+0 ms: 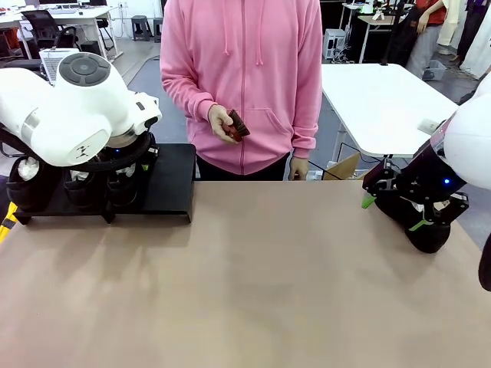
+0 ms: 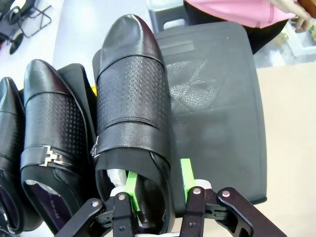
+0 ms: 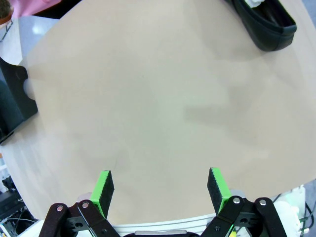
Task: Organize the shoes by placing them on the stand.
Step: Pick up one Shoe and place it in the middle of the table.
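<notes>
Left gripper [image 2: 157, 185]: part open around the side wall of a shoe's heel opening, one green pad inside the shoe against the white paper stuffing, the other outside it.
This shoe [image 2: 132, 113]: glossy black, perforated across the vamp, toe pointing away from the claw; it lies over the stand, though contact with the top cannot be told.
Other shoes: a second shoe [image 2: 47, 143] with a metal buckle lies just beside the first one, on the claw's left in the left wrist view; a third [image 2: 7, 143] sits beyond that at the picture's edge.
Stand [image 2: 217, 113]: matte-black flat top, its bare part stretching to the claw's right and ahead of it.
Person: pink hoodie, at the far side of the table, one hand [image 1: 224, 123] holding a small brown object [image 1: 238, 125], well ahead of both claws.
Table [image 1: 253, 284]: tan surface.
Right gripper [image 3: 160, 190]: fingers wide apart, nothing between them, above bare tabletop.
Fourth shoe [image 3: 266, 22]: on the table, well ahead of the right claw and to its right.
</notes>
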Robot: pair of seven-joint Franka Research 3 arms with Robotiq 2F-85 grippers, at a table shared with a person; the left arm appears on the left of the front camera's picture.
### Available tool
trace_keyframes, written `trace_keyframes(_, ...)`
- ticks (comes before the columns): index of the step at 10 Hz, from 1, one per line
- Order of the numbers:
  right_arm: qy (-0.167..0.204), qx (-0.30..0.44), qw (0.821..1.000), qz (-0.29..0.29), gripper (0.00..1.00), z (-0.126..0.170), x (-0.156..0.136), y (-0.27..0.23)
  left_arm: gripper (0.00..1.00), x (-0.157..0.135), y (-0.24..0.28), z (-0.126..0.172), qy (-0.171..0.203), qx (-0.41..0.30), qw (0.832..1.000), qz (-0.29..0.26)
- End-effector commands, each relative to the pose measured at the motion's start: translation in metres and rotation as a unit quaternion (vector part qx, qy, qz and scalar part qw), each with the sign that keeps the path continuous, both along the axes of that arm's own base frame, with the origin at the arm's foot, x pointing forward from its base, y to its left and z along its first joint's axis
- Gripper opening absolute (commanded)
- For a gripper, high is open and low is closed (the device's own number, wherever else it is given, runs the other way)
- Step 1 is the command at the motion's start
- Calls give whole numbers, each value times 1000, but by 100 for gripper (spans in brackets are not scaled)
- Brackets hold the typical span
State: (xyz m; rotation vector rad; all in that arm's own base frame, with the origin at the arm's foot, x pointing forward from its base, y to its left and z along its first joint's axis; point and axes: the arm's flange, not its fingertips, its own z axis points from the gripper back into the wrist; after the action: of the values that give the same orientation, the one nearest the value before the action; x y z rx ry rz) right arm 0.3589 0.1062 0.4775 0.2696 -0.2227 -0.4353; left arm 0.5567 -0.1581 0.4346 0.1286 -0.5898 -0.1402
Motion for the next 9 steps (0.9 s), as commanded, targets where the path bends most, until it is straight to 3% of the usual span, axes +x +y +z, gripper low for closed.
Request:
trace_keyframes(1, 0, 6, 1000, 7, 100, 2, 1, 0, 43, -6, -18, 9, 7, -15, 1000, -26)
trace_keyframes(3, 0, 6, 1000, 7, 100, 2, 1, 0, 43, -44, -68, 64, -45, -36, 993, -104)
trace_keyframes(5, 0, 6, 1000, 7, 100, 2, 1, 0, 43, -87, -90, 91, -63, -41, 984, -162)
trace_keyframes(8, 0, 6, 1000, 7, 100, 2, 1, 0, 43, -143, -94, 124, -65, -122, 973, -184)
trace_keyframes(9, 0, 6, 1000, 7, 100, 2, 1, 0, 43, -148, -88, 129, -107, -118, 973, -165)
